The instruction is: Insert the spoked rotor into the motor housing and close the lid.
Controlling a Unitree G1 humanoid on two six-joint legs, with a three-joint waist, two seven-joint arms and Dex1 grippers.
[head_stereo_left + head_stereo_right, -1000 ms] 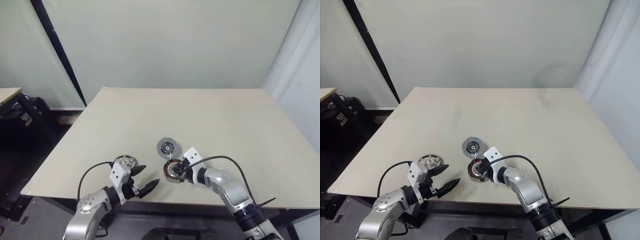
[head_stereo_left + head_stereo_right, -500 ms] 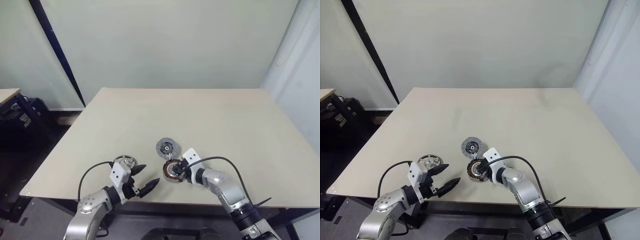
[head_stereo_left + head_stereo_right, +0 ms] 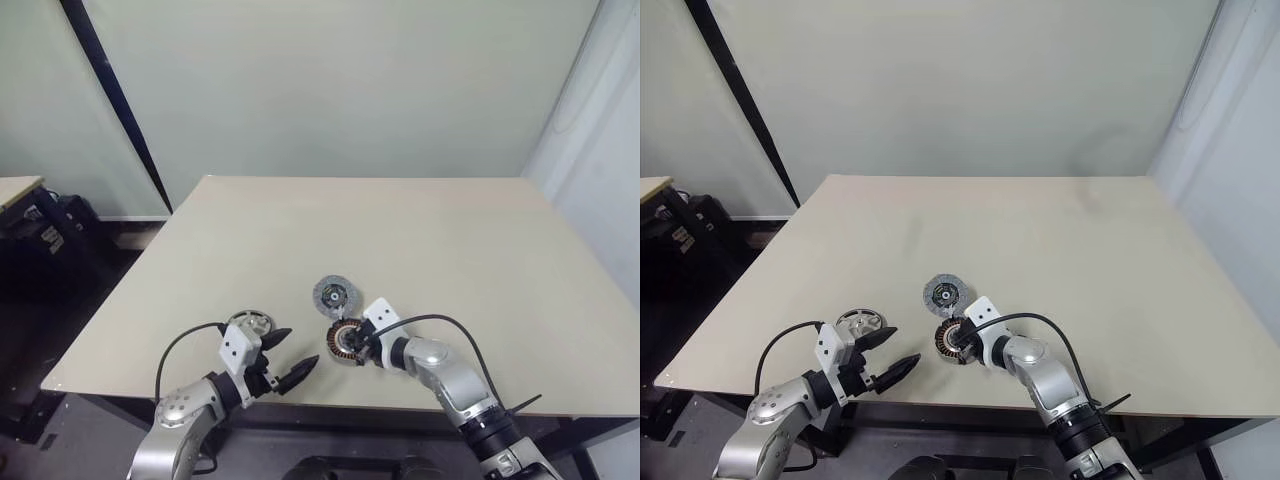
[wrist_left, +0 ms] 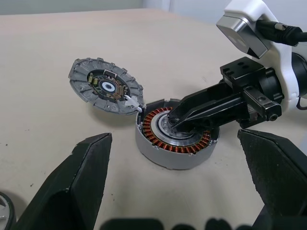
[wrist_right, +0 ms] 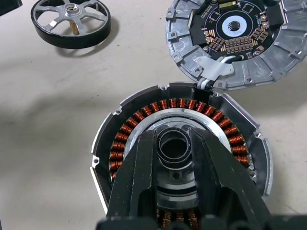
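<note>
Nothing has moved since the earlier frame: your right gripper (image 5: 174,143) still pinches the central hub of the housing (image 3: 346,340), low centre of the table (image 3: 450,240). Your left gripper (image 3: 290,358) hangs wide open and empty at lower left. The lid (image 3: 335,295) lies flat, touching the housing's far edge, while the rotor (image 3: 250,324) sits just behind the left fingers.

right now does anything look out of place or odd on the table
Nothing looks damaged or spilled. The lid lies open beside the motor housing, joined by a small white link; the spoked rotor sits apart, not yet inserted. The right hand straddles the housing's hub.
</note>
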